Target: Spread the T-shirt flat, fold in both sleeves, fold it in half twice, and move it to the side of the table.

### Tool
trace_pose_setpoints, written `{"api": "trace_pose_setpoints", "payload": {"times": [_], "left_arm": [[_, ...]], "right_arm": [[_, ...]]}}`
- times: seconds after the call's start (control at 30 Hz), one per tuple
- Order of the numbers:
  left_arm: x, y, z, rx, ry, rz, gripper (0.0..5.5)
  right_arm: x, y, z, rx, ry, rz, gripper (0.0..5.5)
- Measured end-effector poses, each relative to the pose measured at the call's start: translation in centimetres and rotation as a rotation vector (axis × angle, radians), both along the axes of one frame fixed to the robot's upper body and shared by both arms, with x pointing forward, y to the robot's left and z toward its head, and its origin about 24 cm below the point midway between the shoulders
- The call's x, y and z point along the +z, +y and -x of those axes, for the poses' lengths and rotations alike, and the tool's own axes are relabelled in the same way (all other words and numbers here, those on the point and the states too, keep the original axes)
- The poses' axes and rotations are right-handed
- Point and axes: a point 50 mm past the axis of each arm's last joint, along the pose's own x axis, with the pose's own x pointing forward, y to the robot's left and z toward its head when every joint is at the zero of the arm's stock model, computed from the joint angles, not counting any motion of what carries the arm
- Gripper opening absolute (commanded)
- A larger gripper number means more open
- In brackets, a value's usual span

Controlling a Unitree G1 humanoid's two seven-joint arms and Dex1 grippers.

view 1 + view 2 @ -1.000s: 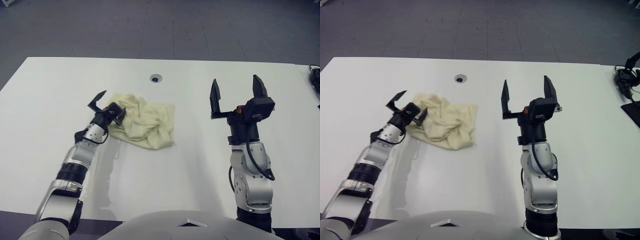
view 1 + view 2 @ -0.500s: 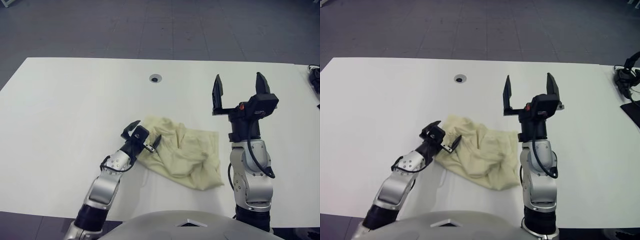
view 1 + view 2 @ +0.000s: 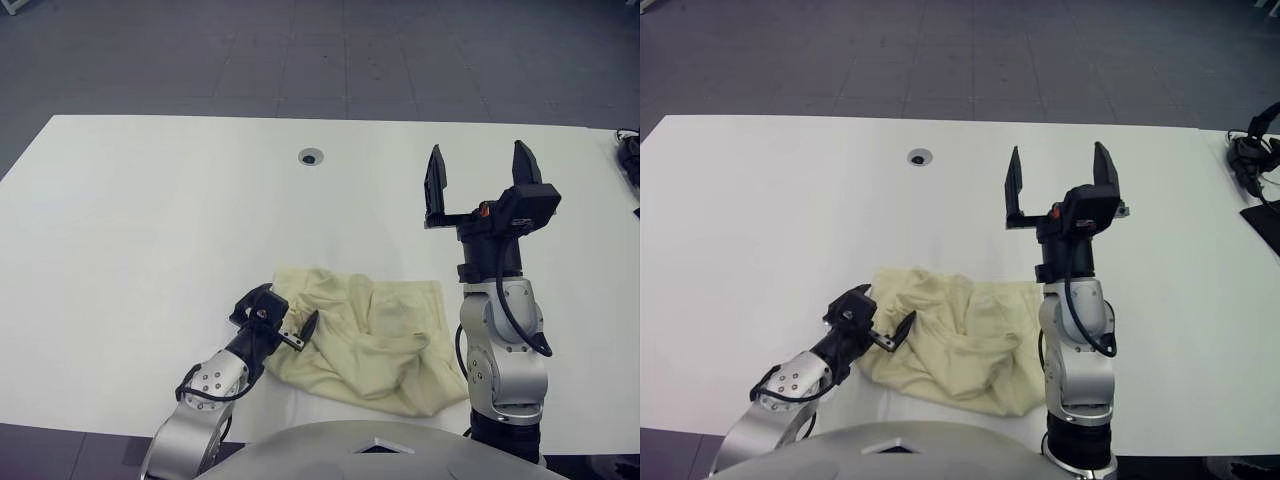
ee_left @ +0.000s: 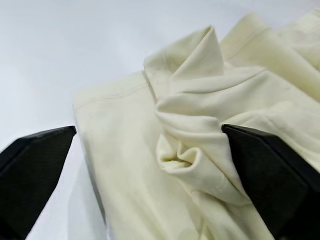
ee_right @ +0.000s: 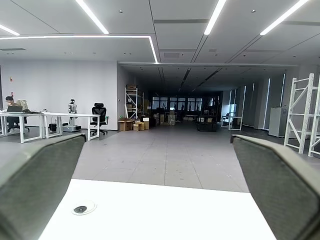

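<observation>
The white bench carries the cream T-shirt, crumpled in a heap near the front edge, between the two arms. The left jaws stand released, spread to either side of a bunched fold at the shirt's left edge. The right jaws, likewise released, point upward just right of the shirt.

heaped T-shirt, right arm upright beside

— How does the T-shirt look?
— Pale yellow and crumpled: a bunched heap of soft folds, one stitched hem showing, not spread flat.
— And where does it lie?
— On the white bench, well apart from the round hole, toward the near edge.
</observation>
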Motion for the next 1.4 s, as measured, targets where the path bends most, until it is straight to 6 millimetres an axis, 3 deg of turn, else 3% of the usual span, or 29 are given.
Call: {"api": "trace_pose_setpoints", "payload": {"times": [0.13, 0.27, 0.43, 0.57, 0.7, 0.8, 0.9, 1.07, 1.27, 1.4], "left_arm": [[3.0, 0.4, -1.9, 0.037, -0.155, 0.089, 5.40], [5.1, 1.0, -2.3, -0.079, -0.250, 0.214, 5.40], [7.0, 2.9, -3.2, -0.246, -0.344, 0.230, 5.40], [5.3, 3.5, -3.3, -0.475, -0.214, 0.180, 5.40], [4.3, 3.6, -4.4, -0.739, -0.048, 0.248, 5.40], [4.5, 2.8, -6.3, -0.806, 0.008, 0.288, 5.40], [4.2, 1.3, -6.8, -0.936, 0.080, 0.311, 5.40], [3.5, 0.1, -7.9, -1.011, 0.200, 0.324, 5.40], [2.4, -1.0, -7.9, -1.065, 0.285, 0.290, 5.40], [0.9, -0.9, -8.1, -1.032, 0.340, 0.132, 5.40]], "right_arm": [[0.0, 0.0, 0.0, 0.000, 0.000, 0.000, 5.39], [0.0, 0.1, -0.2, 0.007, -0.002, 0.001, 5.39], [0.4, 0.6, -0.9, 0.050, -0.015, -0.002, 5.39], [0.5, 1.0, -1.2, 0.087, -0.019, 0.005, 5.39], [0.5, 1.1, -1.3, 0.092, -0.014, 0.004, 5.39], [0.3, 1.1, -1.4, 0.096, -0.007, 0.005, 5.39], [0.3, 1.2, -1.5, 0.099, -0.004, 0.009, 5.39], [0.0, 1.6, -1.7, 0.114, 0.013, 0.020, 5.39], [-0.1, 1.8, -2.0, 0.121, 0.020, 0.028, 5.39], [-0.1, 2.0, -2.0, 0.133, 0.019, 0.034, 5.39]]}}
